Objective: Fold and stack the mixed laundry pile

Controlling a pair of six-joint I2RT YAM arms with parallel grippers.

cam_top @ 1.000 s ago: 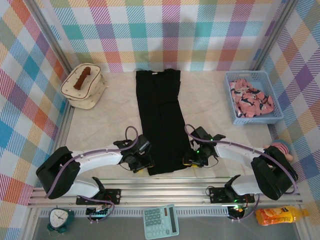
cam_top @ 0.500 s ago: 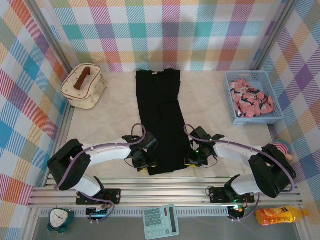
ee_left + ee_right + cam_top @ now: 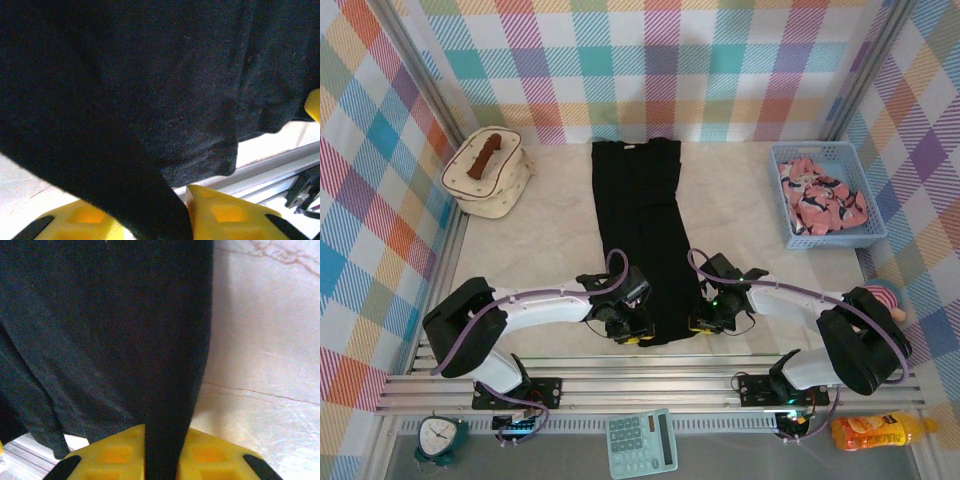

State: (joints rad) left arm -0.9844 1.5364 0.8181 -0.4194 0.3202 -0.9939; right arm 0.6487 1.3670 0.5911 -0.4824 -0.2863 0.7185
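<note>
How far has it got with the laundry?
Done: the black shirt lies folded into a strip. In hand: the left gripper and right gripper pinch its near hem, probably for the next fold. Left: the pink garment, crumpled in the basket; nothing stacked.

The shirt lies as a long strip down the middle of the surface, splitting the free room in two. To its left, bare surface runs open up to the bag in the far left corner. To its right, an open stretch reaches the basket by the right wall. The left hand and right hand, each pinching a hem corner, sit close to the near rail, so there is little room behind them.
</note>
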